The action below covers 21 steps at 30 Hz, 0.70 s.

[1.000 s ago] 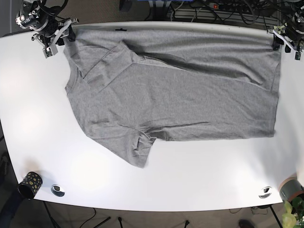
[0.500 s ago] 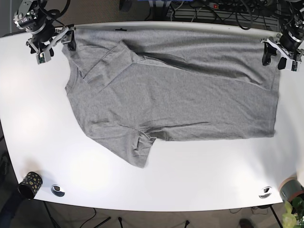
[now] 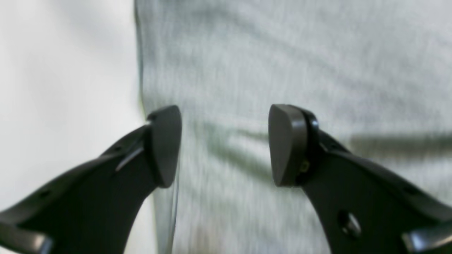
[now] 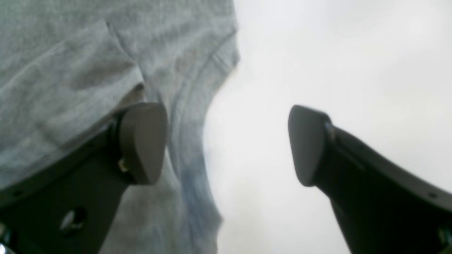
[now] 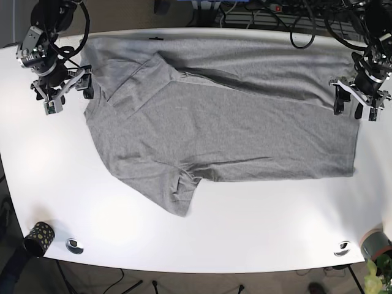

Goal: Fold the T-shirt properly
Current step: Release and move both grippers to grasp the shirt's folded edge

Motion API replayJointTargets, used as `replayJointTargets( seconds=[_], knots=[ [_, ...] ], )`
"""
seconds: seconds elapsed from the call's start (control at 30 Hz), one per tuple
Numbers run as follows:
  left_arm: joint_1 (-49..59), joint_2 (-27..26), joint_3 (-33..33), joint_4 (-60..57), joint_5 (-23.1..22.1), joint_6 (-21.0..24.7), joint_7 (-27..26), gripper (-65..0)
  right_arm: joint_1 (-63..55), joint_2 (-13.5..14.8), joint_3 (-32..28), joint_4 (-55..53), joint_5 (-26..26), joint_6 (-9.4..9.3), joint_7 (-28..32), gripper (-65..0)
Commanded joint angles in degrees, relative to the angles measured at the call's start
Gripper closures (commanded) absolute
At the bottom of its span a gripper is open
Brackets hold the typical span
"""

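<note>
Now the left claw is part open and the right wide open, holding nothing — left gripper (image 3: 225,144) straddles T-shirt (image 5: 220,116) hem, right gripper (image 4: 226,144) beside collar; grab edges evenly.

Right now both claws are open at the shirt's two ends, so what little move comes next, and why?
Probably both drop and pinch the cloth. The left claw is open astride the shirt edge, and the right claw is open at the shirt's curved edge. Neither holds any fabric yet, so no fold can begin.
</note>
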Motion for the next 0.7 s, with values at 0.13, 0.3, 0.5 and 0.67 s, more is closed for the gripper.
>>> replayJointTargets(
  seconds=[0.13,0.3,0.5,0.67],
  knots=[
    [-6.9,1.9,-0.7,-1.4,3.6,1.3,-1.4,-36.7,6.6,0.7,-1.0,-3.1,-1.8,0.52,1.2,-51.0],
    [-10.9,3.7,-0.5,-2.8,8.5,1.3,-1.5,-36.5,12.6,0.7,-1.2,-7.4,-3.6,0.52,1.2,-51.0],
    [-17.3,4.9,-0.6,-8.4,13.0,1.3,-1.8,-36.5,20.1,2.5,-6.3,-14.1,-7.3,0.52,1.6,-51.0],
    [-21.0,4.9,-0.6,-13.2,13.8,1.3,-1.9,-36.5,26.8,3.1,-8.7,-20.8,-7.9,0.52,1.9,-51.0]
  ],
)
